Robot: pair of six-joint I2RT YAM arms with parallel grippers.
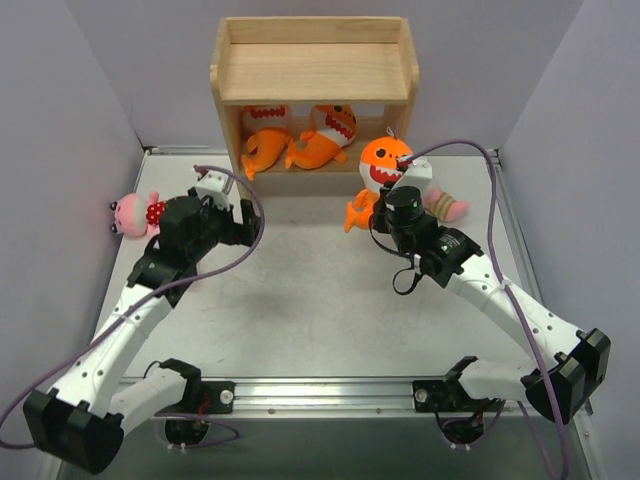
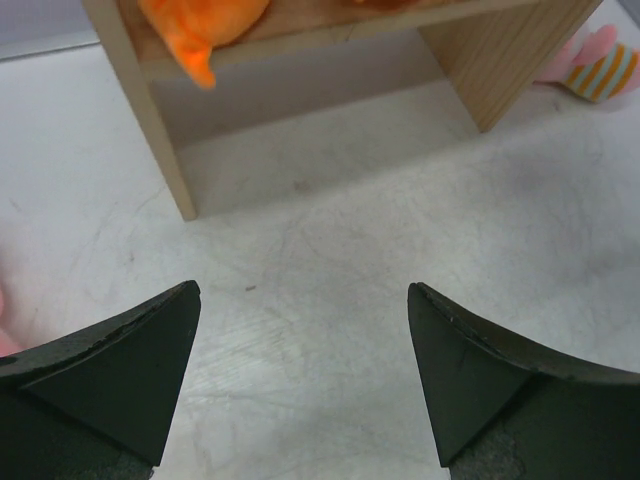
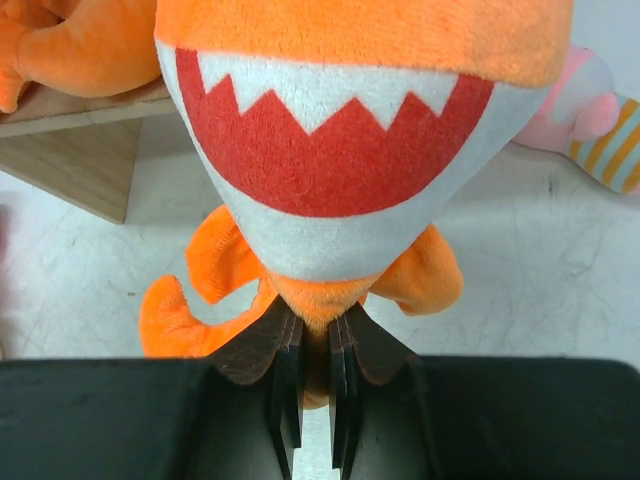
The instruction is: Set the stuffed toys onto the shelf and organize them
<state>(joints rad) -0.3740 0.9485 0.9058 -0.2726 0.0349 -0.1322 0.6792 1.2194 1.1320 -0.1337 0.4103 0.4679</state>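
Between the right fingers (image 3: 285, 365), pressed almost together: a thin fold of orange pile from the underside of an orange plush fish with a red mouth and white zigzag teeth (image 3: 330, 150), head away from the fingertips, curled tail drooping to their left. Hard to tell whether that tail hangs free of the pale scuffed bench (image 3: 500, 280) or drags on it. Just past the fingertips to the right, flat on the bench, a pink plush doll in a striped outfit (image 3: 600, 120); past them to the left, the light wooden two-tier shelf (image 1: 313, 70), with another orange plush fish (image 1: 262, 148) and its twin (image 1: 328, 132) side by side on the tier under the top. Between the left fingers (image 2: 130, 370), spread wide: nothing but bare bench, with the shelf's side panel ahead of the tips and a pink plush doll in red polka dots (image 1: 135, 213) off to their left. Probably best done slowly: so small a pinch on soft fabric, under so heavy a head, likely to slip or swing. Raise first, enough to clear the tier's edge, then carry left past the near side panel without brushing it. Set down head-up beside the twin, if room allows. Part the fingers only once the plush rests on the board.
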